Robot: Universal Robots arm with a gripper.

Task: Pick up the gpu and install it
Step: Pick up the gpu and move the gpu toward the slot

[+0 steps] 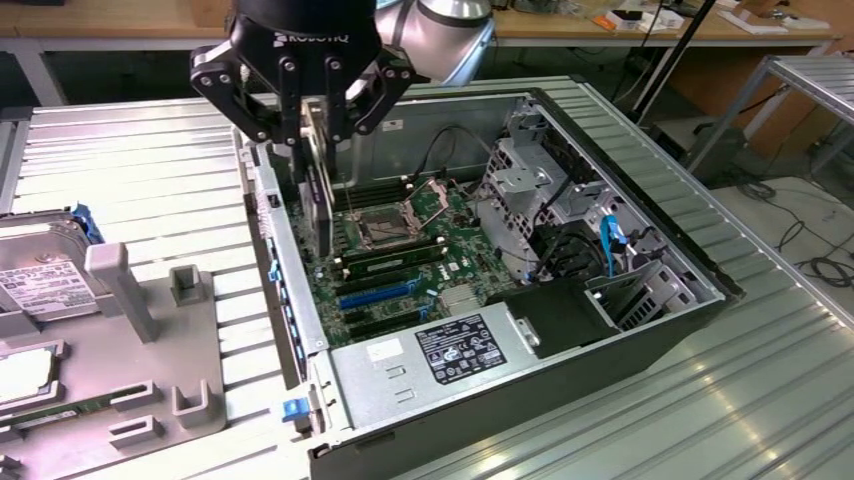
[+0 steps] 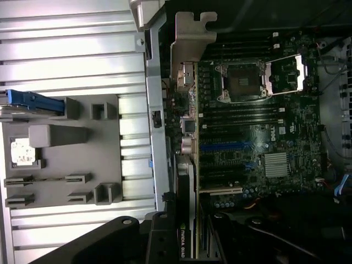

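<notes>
My gripper point(image 1: 318, 128) is shut on the gpu point(image 1: 318, 205), a thin dark card that hangs on edge from the fingers. The card's lower end dips into the open computer case point(image 1: 667, 250), close to the case's wall on the exterior view's left and above the motherboard point(image 1: 400, 235). In the wrist view the gpu point(image 2: 188, 165) runs edge-on away from the gripper point(image 2: 187, 234), and its silver bracket point(image 2: 192, 38) is at the far end. The card hovers beside the motherboard point(image 2: 258, 126), near the blue slot point(image 2: 223, 147). That blue slot point(image 1: 378, 295) lies to one side of the card.
A grey fixture tray point(image 1: 147, 330) sits on the ribbed metal table to the exterior view's left of the case, with a silver hard drive point(image 1: 40, 275) and a green memory stick point(image 1: 60, 410) in it. Inside the case are the power supply point(image 1: 427, 350), drive cages point(image 1: 534, 190) and cables.
</notes>
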